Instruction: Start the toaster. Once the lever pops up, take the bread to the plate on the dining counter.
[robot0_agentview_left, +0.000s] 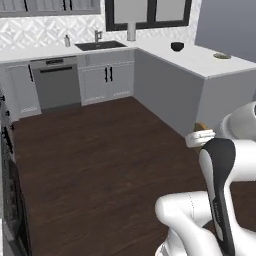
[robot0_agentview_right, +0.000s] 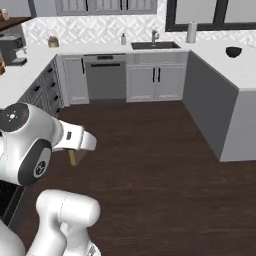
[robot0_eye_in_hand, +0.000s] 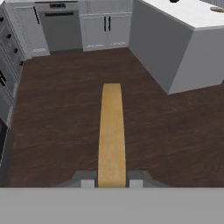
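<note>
- The bread (robot0_eye_in_hand: 111, 131) sits edge-on between the two dark tips of the gripper (robot0_eye_in_hand: 111, 183), a tan slice reaching away from the hand over the dark wood floor (robot0_eye_in_hand: 65, 122); the jaws are closed tight on its lower end.
- In the left base view a sliver of the slice shows just behind the white hand, carried in mid-air — well clear of any surface.
- The step in hand looks like the carry: the toaster part seems finished, and the slice is on its way to the plate (robot0_agentview_left: 222, 56).
- That plate lies toward the near end of the dining counter (robot0_agentview_left: 200, 62), well apart from the small dark bowl (robot0_agentview_left: 177, 46) nearer the wall.
- The next move calls for the base to close on the white slab, then a lift of the slice above the counter edge and over the plate — keeping the grip firm until it rests there.
</note>
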